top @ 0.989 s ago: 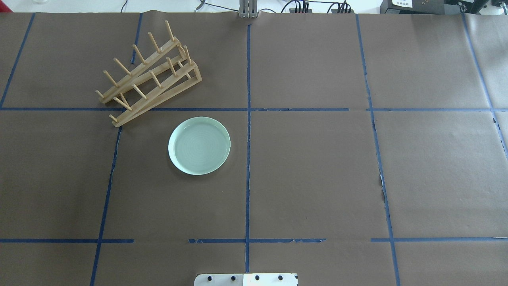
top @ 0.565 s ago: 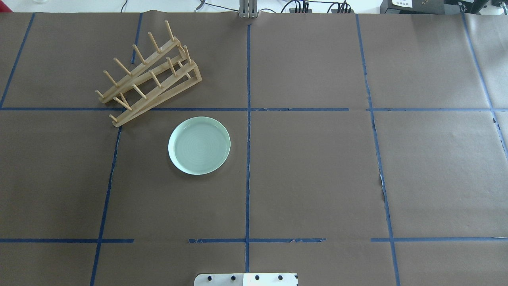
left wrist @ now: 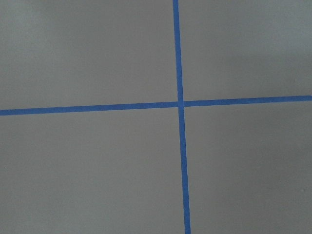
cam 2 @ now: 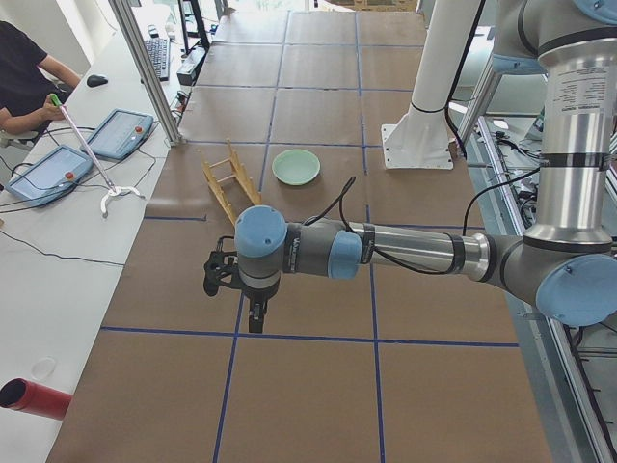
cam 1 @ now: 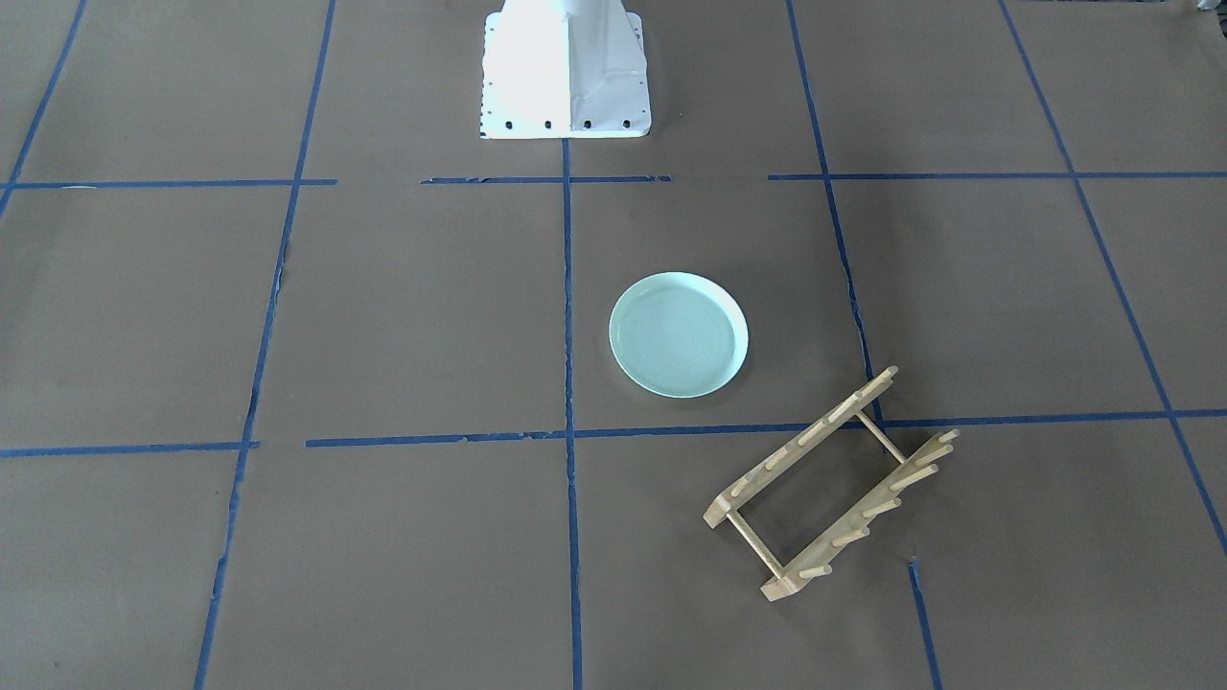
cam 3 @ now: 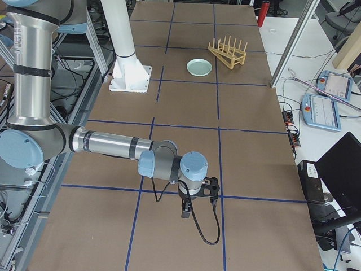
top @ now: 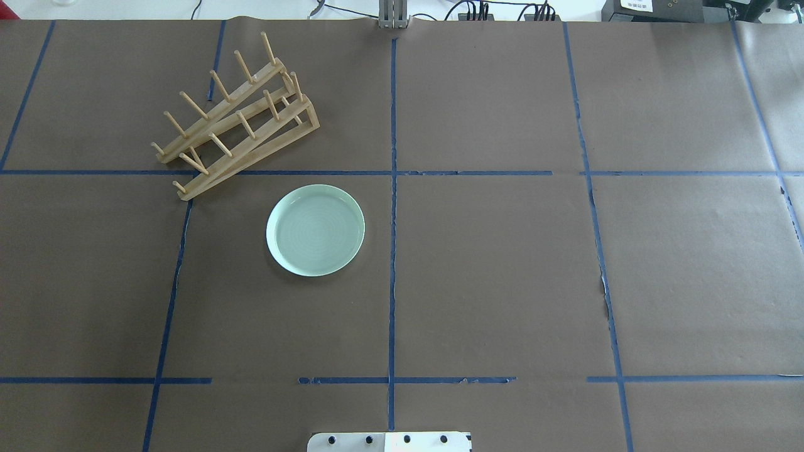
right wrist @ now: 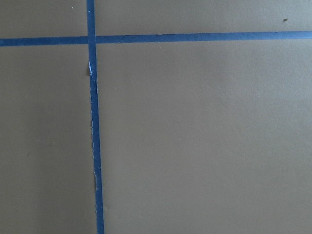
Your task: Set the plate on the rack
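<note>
The pale mint-green plate point(top: 315, 230) lies flat on the brown table, left of the centre line; it also shows in the front view point(cam 1: 679, 334). The light-wood rack point(top: 251, 157) stands empty just beyond it to the left, set at an angle point(cam 1: 796, 450). Both grippers are far from them. The left gripper point(cam 2: 254, 314) hangs over bare paper at the table's left end. The right gripper point(cam 3: 186, 212) hangs over bare paper at the right end. I cannot tell whether either is open or shut. Both wrist views show only paper and blue tape.
The robot's white base point(top: 389, 441) stands at the near table edge. Blue tape lines grid the brown paper. A side bench holds tablets point(cam 2: 120, 132), a seated operator point(cam 2: 24, 82) and a red cylinder point(cam 2: 34, 397). A metal post point(top: 393, 14) stands at the far edge.
</note>
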Robot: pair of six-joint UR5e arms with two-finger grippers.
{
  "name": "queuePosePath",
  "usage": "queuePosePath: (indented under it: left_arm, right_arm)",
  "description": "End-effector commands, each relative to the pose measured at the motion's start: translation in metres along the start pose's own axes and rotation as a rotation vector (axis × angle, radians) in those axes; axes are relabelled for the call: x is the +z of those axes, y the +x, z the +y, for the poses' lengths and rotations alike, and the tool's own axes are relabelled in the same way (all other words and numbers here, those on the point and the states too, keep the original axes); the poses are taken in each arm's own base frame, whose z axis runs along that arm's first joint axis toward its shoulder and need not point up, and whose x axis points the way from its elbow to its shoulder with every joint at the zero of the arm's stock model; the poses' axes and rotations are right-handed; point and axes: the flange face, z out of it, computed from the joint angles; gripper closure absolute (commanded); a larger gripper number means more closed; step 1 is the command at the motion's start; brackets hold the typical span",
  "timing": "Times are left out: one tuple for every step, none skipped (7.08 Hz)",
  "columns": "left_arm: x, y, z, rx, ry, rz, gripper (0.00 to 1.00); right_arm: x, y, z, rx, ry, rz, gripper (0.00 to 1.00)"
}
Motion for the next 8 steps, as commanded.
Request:
queuePosePath:
  left_arm:
    - [0.012, 0.106, -0.001, -0.224, 0.049, 0.091, 0.00]
    - [0.022, 0.138, 0.001, -0.297, 0.052, 0.137, 0.00]
    - [0.035, 0.190, 0.008, -0.298, 0.032, 0.191, 0.00]
    - [0.055, 0.270, 0.004, -0.330, -0.003, 0.215, 0.00]
    - [0.084, 0.352, 0.010, -0.400, -0.039, 0.224, 0.00]
    - [0.128, 0.429, 0.040, -0.428, -0.100, 0.176, 0.00]
    - [0.143, 0.491, 0.036, -0.424, -0.130, 0.121, 0.00]
    - [0.164, 0.558, 0.047, -0.387, -0.186, 0.102, 0.00]
  right_arm:
    - [0.001, 0.000, 0.001, 0.001, -0.001, 0.000, 0.00]
    - [0.000, 0.000, 0.000, 0.000, 0.000, 0.000, 0.00]
    - [0.000, 0.000, 0.000, 0.000, 0.000, 0.000, 0.00]
    - [0.000, 0.000, 0.000, 0.000, 0.000, 0.000, 0.00]
    - [0.000, 0.000, 0.000, 0.000, 0.000, 0.000, 0.00]
    - [0.000, 0.000, 0.000, 0.000, 0.000, 0.000, 0.00]
    - [0.000, 0.000, 0.000, 0.000, 0.000, 0.000, 0.00]
    - [0.000, 0.000, 0.000, 0.000, 0.000, 0.000, 0.00]
